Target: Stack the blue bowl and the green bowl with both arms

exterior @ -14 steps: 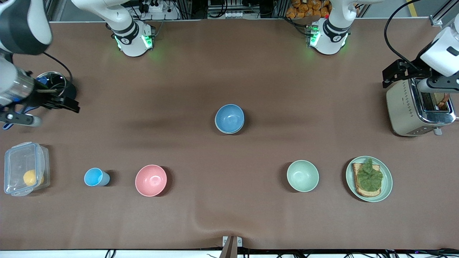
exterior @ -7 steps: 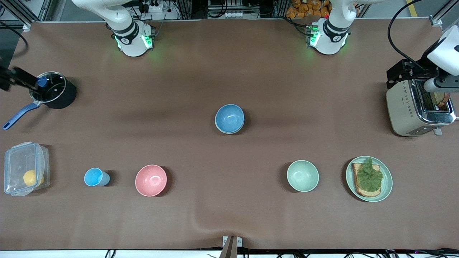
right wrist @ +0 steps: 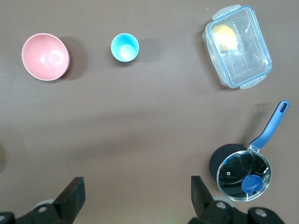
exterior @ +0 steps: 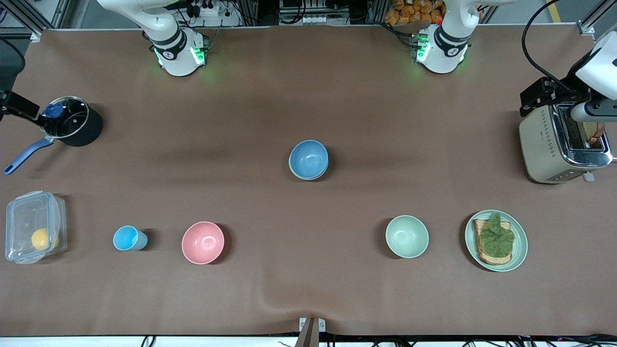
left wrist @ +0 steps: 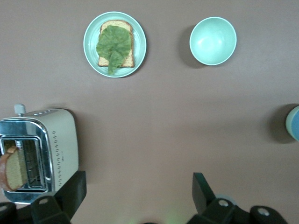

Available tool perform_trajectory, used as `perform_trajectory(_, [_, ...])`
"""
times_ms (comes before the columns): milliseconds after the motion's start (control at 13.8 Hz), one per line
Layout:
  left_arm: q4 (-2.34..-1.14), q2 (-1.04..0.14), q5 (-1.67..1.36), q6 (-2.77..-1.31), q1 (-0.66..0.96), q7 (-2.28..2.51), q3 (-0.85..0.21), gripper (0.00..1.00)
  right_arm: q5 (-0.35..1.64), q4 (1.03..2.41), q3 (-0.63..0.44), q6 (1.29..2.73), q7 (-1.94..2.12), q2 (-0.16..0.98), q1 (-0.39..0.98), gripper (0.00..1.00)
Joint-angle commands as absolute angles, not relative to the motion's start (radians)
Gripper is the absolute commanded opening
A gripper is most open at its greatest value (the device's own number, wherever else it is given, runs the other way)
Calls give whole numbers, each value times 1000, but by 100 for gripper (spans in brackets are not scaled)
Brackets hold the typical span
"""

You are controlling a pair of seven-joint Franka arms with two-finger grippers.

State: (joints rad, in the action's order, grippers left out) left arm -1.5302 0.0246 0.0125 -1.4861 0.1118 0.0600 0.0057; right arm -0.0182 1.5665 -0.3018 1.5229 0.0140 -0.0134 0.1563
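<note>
Left gripper hangs wide open and empty over the toaster, roughly two o'clock from table centre in the front view. The right gripper is just as open and empty, up over the lidded saucepan at about ten o'clock. We'd say both arms are parked out at the ends so nothing crowds the middle.

As for the blue bowl, it sits upright dead centre, matte sky blue, plain inside. Look at its six o'clock edge and we see a second, duller grey-green rim peeking out underneath. We read that as the green bowl with the blue one nested in it, so the stack looks done to us, though only that sliver shows.

Don't mix it up with the paler mint bowl at four o'clock from the stack, which stands alone beside the plate of toast and lettuce. At eight o'clock are the pink bowl and a small light-blue cup, both well apart from the stack.
</note>
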Motion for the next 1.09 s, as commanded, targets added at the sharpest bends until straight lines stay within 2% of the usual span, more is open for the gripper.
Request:
perform_trajectory(0, [-1513, 25, -26, -1463, 107, 77, 12, 100, 5, 1580, -290, 1540, 105, -21, 94, 100])
perform_trajectory(1018, [-1517, 23, -26, -1462, 110, 77, 11, 100, 2, 1577, -287, 1539, 149, -20, 81, 100])
